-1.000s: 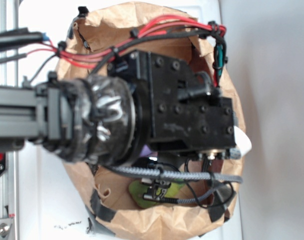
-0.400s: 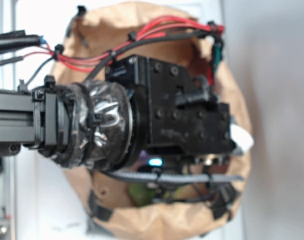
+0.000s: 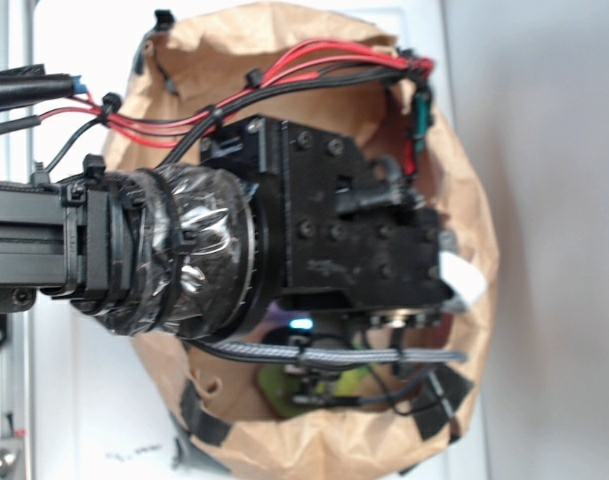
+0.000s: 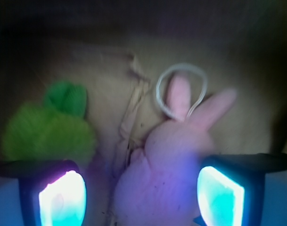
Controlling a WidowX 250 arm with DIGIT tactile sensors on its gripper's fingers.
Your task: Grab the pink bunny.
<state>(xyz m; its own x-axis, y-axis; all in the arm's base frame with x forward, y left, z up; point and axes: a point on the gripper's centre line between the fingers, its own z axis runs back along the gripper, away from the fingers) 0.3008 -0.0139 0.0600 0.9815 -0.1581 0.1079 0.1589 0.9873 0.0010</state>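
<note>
In the wrist view the pink bunny [image 4: 176, 141] lies on the brown paper floor of the bag, ears pointing up and away, with a thin white loop [image 4: 181, 70] around one ear. My gripper [image 4: 141, 197] is open. Its two glowing fingers [image 4: 63, 197] stand on either side of the bunny's body, with gaps to each pad. In the exterior view the black wrist housing [image 3: 354, 240] hangs over the bag and hides the bunny.
A green fuzzy plush toy [image 4: 49, 132] lies just left of the bunny, beside the left finger; it also shows below the wrist [image 3: 284, 385]. The crumpled brown paper bag [image 3: 314, 440] walls in both toys. Red and black cables [image 3: 314, 65] run across the bag's top.
The wrist housing has shifted slightly to the left over the bag. The bag and the green toy stay where they were.
</note>
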